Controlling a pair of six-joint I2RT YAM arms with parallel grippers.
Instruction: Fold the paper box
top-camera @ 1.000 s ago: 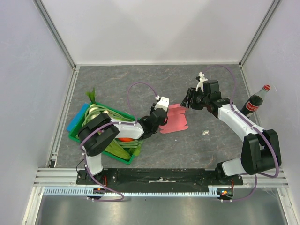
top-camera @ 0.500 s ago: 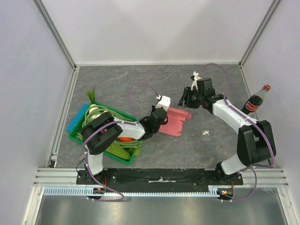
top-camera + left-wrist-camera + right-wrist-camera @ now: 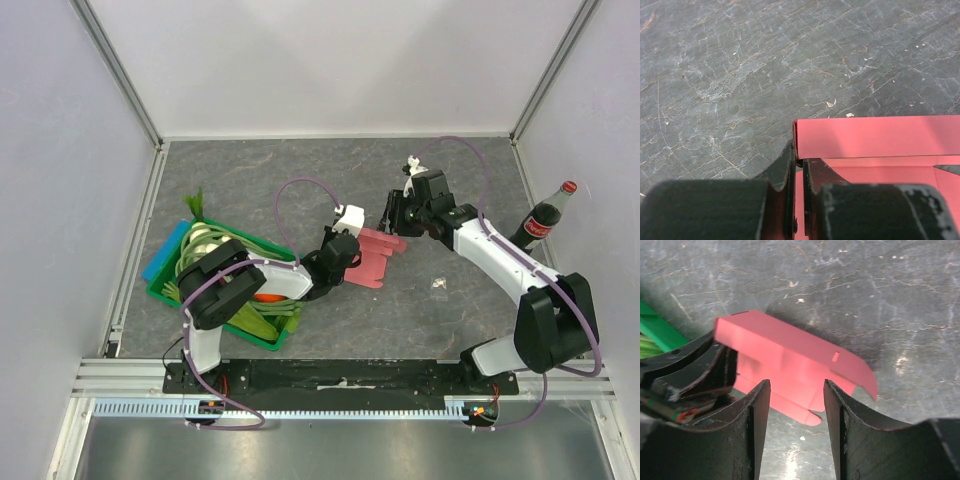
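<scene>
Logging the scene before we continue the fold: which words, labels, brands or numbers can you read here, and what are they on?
No text is readable in any view.
Label on the bottle: a red band, too small and blurred to read.
On the paper box: plain pink card, no print showing.

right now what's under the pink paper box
Only grey table shows around the paper box, with a shadow at its edge. The left fingers pinch one side wall. The patch directly beneath the card is covered, so I cannot tell.
</scene>
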